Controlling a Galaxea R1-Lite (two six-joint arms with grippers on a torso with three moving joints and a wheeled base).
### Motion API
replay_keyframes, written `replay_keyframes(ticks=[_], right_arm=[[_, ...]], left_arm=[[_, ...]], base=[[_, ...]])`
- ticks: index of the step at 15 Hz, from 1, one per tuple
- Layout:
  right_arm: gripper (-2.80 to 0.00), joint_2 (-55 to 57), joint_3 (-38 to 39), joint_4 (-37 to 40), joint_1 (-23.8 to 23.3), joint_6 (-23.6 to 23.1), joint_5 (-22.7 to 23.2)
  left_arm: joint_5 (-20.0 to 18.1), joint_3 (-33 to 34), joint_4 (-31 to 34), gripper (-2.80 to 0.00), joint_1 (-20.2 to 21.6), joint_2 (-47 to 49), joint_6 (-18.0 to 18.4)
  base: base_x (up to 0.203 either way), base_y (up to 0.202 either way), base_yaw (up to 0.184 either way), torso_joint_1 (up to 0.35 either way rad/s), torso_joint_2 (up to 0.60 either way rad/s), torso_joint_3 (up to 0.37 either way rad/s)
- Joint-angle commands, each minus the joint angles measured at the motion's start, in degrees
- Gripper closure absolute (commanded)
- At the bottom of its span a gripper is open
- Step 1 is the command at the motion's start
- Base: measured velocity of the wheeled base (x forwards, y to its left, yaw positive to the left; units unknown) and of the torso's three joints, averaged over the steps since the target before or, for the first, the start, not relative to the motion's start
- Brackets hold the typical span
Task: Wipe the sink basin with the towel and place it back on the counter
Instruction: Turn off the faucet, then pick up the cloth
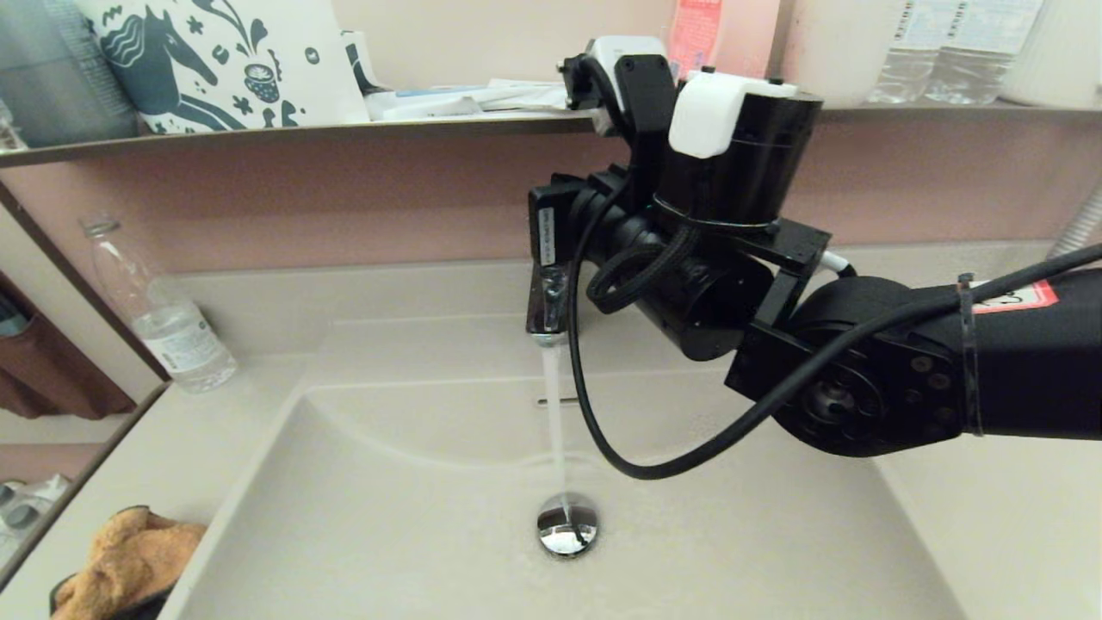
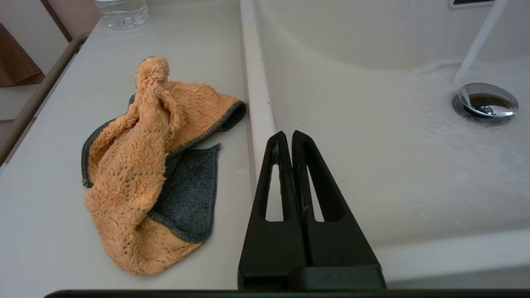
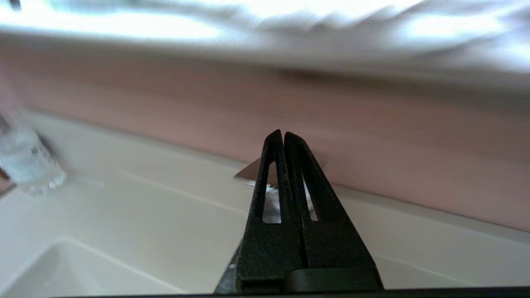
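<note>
The orange-tan towel (image 1: 129, 560) (image 2: 145, 165), dark grey underneath, lies crumpled on the counter (image 1: 215, 405) (image 2: 41, 207), left of the sink basin (image 1: 413, 517) (image 2: 372, 165). Water (image 1: 555, 422) (image 2: 476, 45) runs from the chrome faucet (image 1: 547, 301) onto the drain plug (image 1: 566, 525) (image 2: 487, 101). My right gripper (image 1: 551, 250) (image 3: 283, 133) is shut and empty, right over the faucet handle (image 3: 248, 176). My left gripper (image 2: 288, 133) is shut and empty above the basin's left rim, beside the towel and not touching it. It is out of the head view.
A clear water bottle (image 1: 168, 319) (image 2: 122, 12) (image 3: 25, 161) stands at the counter's back left. A shelf (image 1: 344, 129) above the faucet carries a printed bag and bottles. Dark brown fabric (image 1: 52, 379) (image 2: 16, 62) hangs beyond the counter's left edge. My right arm's cable (image 1: 603, 430) droops over the basin.
</note>
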Motion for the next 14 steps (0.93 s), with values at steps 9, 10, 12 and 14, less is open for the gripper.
replay_keyframes(ticks=[9, 10, 12, 14], right_arm=[[0.0, -2.93, 7.49, 8.0, 0.01, 0.36, 0.74], [0.0, -3.87, 7.95, 8.08, 0.04, 0.44, 0.91], [0.0, -7.2, 8.4, 8.26, 0.22, 0.5, 0.88], [0.0, -11.44, 14.18, 8.28, 0.27, 1.88, 0.66]], left_arm=[[-0.05, 0.0, 0.04, 0.0, 0.0, -0.02, 0.03], [-0.05, 0.0, 0.04, 0.0, 0.0, -0.02, 0.03], [-0.05, 0.0, 0.04, 0.0, 0.0, -0.02, 0.03], [0.03, 0.0, 0.04, 0.0, 0.0, -0.02, 0.03]], base=[[0.0, 0.0, 0.0, 0.0, 0.0, 0.0], [0.0, 0.0, 0.0, 0.0, 0.0, 0.0], [0.0, 0.0, 0.0, 0.0, 0.0, 0.0], [0.0, 0.0, 0.0, 0.0, 0.0, 0.0]])
